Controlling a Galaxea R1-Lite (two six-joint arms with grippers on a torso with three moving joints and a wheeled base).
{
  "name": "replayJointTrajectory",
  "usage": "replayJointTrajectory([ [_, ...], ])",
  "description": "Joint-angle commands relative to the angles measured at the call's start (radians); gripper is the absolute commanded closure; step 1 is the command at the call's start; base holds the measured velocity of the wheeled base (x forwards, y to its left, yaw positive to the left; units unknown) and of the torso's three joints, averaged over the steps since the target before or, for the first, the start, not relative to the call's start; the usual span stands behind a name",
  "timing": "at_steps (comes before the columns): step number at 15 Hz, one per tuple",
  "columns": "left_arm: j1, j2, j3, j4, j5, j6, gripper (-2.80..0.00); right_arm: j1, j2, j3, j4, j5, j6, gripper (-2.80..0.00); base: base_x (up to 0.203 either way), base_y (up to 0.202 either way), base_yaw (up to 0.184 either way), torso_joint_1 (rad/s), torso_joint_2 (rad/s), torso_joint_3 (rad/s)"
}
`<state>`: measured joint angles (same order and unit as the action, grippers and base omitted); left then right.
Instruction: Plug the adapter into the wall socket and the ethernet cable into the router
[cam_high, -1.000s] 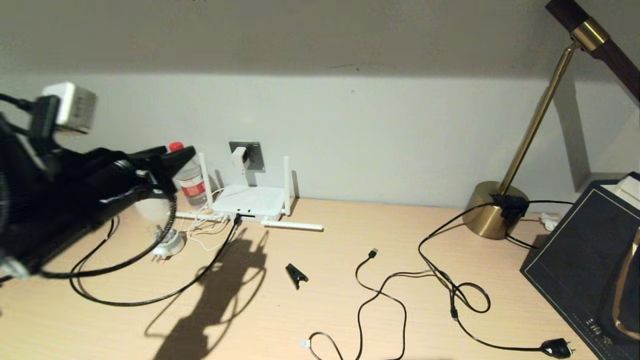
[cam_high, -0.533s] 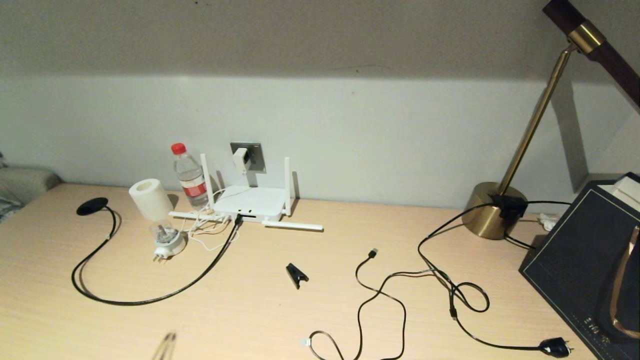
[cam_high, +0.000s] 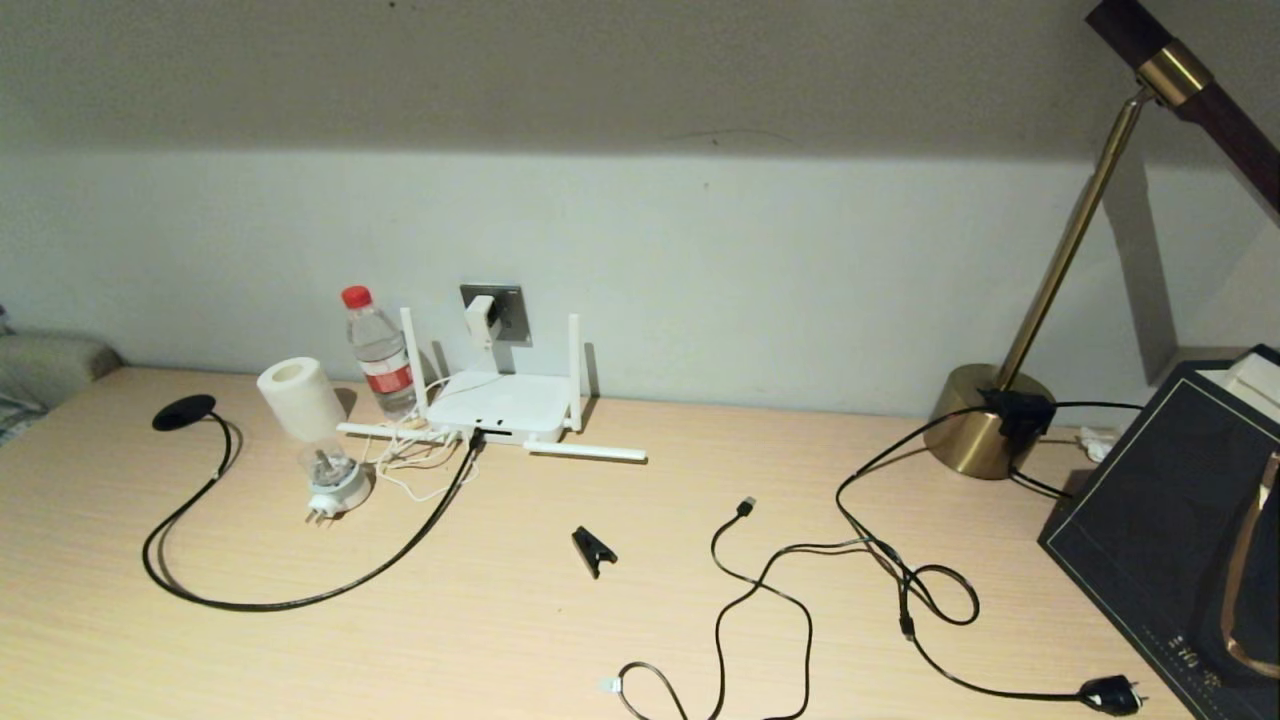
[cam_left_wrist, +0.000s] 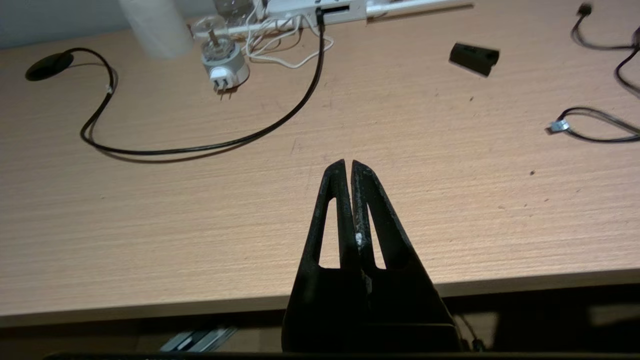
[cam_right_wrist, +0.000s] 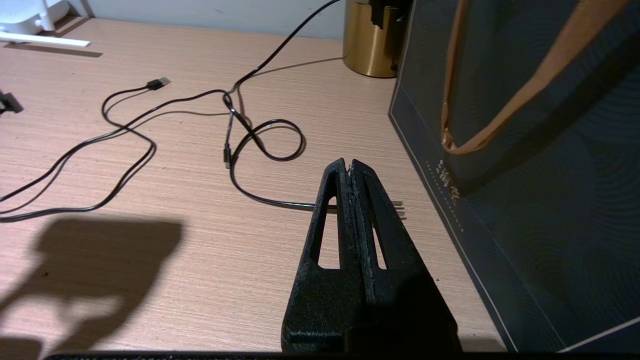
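Note:
The white adapter (cam_high: 481, 318) sits in the dark grey wall socket (cam_high: 510, 310) on the back wall, its thin white cord dropping toward the router (cam_high: 497, 404) below. The black ethernet cable (cam_high: 400, 545) runs from a port on the router's front edge (cam_left_wrist: 334, 9) and loops left across the desk to a black disc (cam_high: 183, 411). Neither gripper shows in the head view. My left gripper (cam_left_wrist: 348, 162) is shut and empty over the desk's near edge. My right gripper (cam_right_wrist: 348, 161) is shut and empty near the front right of the desk.
A white night light (cam_high: 318, 440) and a water bottle (cam_high: 379, 352) stand left of the router. A black clip (cam_high: 593, 549), a thin USB cable (cam_high: 760, 590) and a cord with a black plug (cam_high: 1112, 694) lie mid-desk. A brass lamp base (cam_high: 985, 420) and dark bag (cam_right_wrist: 525, 150) are at right.
The left arm, which filled the left of the head view a second ago, has drawn back out of it, and its shadow has gone from the desk.

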<state>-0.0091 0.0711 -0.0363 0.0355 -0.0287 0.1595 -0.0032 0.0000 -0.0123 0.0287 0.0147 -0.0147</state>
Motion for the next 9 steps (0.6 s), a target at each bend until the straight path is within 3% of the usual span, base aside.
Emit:
replayJointTrajectory([
  [1,0.003,-0.072,0.026,-0.012,0.002,-0.062,0.00,0.000,0.000,0.000,0.000,0.001,-0.001,0.00,0.000,0.000,0.000,0.000,0.00,0.000],
  [4,0.003,-0.071,0.027,-0.019,0.016,-0.148,0.00,0.000,0.001,0.000,0.000,0.001,-0.001,0.00,0.000,0.000,0.000,0.000,0.00,0.000],
  [9,0.003,-0.071,0.027,-0.020,0.033,-0.184,0.00,0.000,0.002,0.000,0.000,0.001,-0.001,0.00,0.000,0.000,0.000,0.000,0.00,0.000],
])
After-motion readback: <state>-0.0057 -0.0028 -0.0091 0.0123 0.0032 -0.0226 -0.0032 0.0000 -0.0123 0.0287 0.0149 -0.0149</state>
